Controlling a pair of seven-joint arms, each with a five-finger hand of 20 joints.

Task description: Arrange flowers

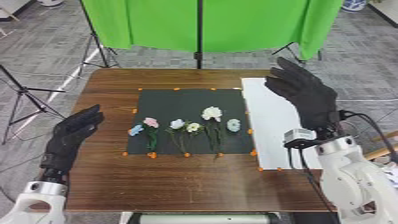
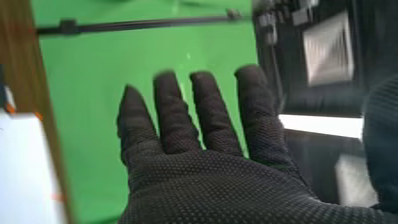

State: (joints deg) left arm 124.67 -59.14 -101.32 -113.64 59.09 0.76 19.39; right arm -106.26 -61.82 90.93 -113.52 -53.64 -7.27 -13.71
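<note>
The flowers are laid in a loose row on the dark mat (image 1: 182, 99): a blue flower (image 1: 135, 130) and a pink flower (image 1: 151, 122) at the left, a large white flower (image 1: 211, 113) farther right, and a pale blue flower (image 1: 234, 125) near the right edge. The visible stems are turned to the near side, perhaps so that each can be grasped without the petals being pressed. To the right, a white sheet (image 1: 269, 120) is placed, possibly as a second background. The orange markers (image 1: 153, 155) are probably meant to fix the layout on the table (image 1: 178, 185). By the table's left edge, the left hand (image 1: 73, 135) is relaxed and empty, apparently kept aside for waiting. At the far right, the right hand (image 1: 305, 95) is released, its fingers extended, and no flower is grasped
</note>
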